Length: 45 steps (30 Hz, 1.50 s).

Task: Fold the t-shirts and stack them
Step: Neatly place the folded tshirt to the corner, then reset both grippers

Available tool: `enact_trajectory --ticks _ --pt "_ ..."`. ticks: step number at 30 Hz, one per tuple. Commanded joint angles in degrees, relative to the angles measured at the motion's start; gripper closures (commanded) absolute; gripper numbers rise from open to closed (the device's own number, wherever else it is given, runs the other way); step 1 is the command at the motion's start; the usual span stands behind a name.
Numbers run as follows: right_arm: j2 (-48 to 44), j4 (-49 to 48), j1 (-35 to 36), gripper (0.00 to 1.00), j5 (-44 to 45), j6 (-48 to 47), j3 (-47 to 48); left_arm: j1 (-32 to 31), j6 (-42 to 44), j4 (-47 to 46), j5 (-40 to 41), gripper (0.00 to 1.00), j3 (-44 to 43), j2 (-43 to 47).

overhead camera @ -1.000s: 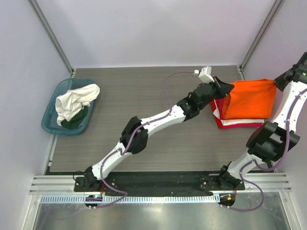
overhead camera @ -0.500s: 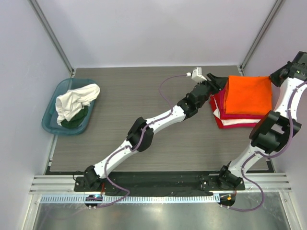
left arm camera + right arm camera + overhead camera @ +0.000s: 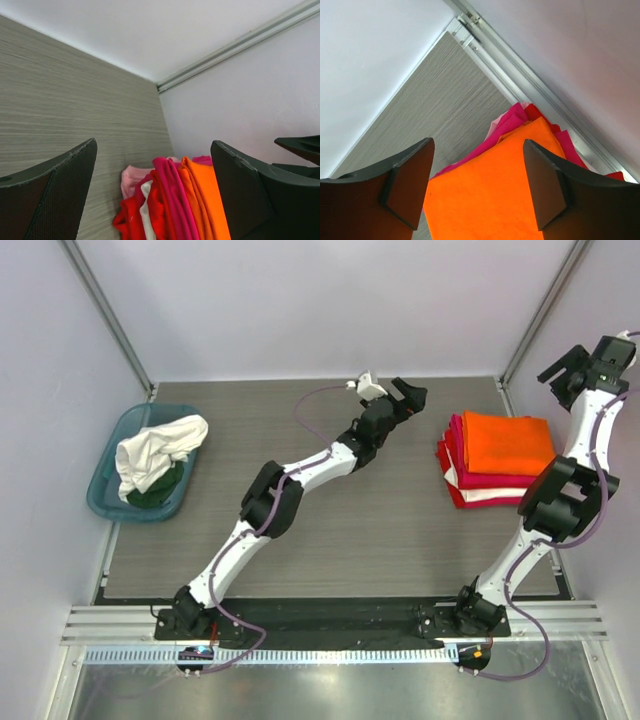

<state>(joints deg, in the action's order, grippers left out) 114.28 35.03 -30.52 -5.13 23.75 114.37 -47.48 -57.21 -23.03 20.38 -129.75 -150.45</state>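
A folded orange t-shirt [image 3: 507, 441] tops a stack of red, magenta and white folded t-shirts [image 3: 470, 482] at the table's right side. The same orange shirt [image 3: 490, 200] fills the lower right wrist view, and the stack's edge [image 3: 170, 200] shows in the left wrist view. My left gripper [image 3: 408, 393] hangs open to the left of the stack, holding nothing. My right gripper [image 3: 566, 362] is raised above the stack's far right corner, open and empty. A white t-shirt [image 3: 160, 448] lies over a dark green one [image 3: 158, 490] in the teal tub [image 3: 105, 480].
The tub stands at the table's left edge. Metal frame posts [image 3: 538, 310] rise at the back corners, and white walls close in the table on three sides. The right arm's elbow [image 3: 556, 502] hangs over the stack's near right corner.
Both grippers have let go of the orange t-shirt, which now lies flat on the stack. The left gripper has drawn back leftward, and the right gripper has moved toward the back right corner.
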Motion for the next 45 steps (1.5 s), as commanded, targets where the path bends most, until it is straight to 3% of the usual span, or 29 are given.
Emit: enact_trajectory --ticks 1,6,10,14,17,25,28,29,37,42,44,45 --pt "-3.5 -2.2 -1.5 0.24 -0.7 -0.9 -1.5 -0.2 5.3 -0.5 -3.5 0.05 5.4 14.6" --pt "-11.4 -1.5 2.1 0.38 -4.5 -2.0 -9.7 0.5 6.7 6.1 -5.0 0.03 20.5 29.5" --pt "-16.9 -1.2 6.2 0.60 -3.9 -2.1 -19.0 2.0 5.8 11.7 -6.4 0.02 30.7 38.7" --pt "-21.4 -4.7 6.4 0.77 -16.0 2.6 -28.6 2.8 5.8 13.1 -7.4 0.02 43.1 47.5" --pt "-26.9 -14.5 6.4 0.79 -20.2 7.3 -38.1 2.9 7.5 14.1 -7.5 0.02 50.3 53.7" --pt "-36.3 -21.3 9.6 0.89 -27.6 9.2 -50.8 3.7 13.3 26.9 -4.4 0.00 61.1 66.2" --pt "-40.9 -21.1 15.5 0.89 -20.5 6.9 -54.7 4.3 15.3 30.7 -0.9 0.00 64.0 71.2" --pt "-42.0 -20.9 20.6 0.89 -18.3 6.7 -55.6 4.4 15.9 30.9 -0.2 0.00 66.4 72.4" --pt "-49.2 -24.6 41.9 0.89 -3.5 5.5 -65.8 5.6 19.8 35.1 6.1 0.00 76.0 81.9" --pt "-52.7 -25.4 57.0 0.89 11.9 2.8 -74.6 5.6 23.0 37.0 8.7 0.00 82.9 85.8" --pt "-54.9 -27.3 58.4 0.85 13.9 3.1 -77.7 5.6 23.7 36.7 7.9 0.00 86.5 88.6" --pt "-55.6 -27.6 58.6 0.78 15.4 3.7 -80.3 5.6 24.5 35.8 5.7 0.00 87.7 89.6"
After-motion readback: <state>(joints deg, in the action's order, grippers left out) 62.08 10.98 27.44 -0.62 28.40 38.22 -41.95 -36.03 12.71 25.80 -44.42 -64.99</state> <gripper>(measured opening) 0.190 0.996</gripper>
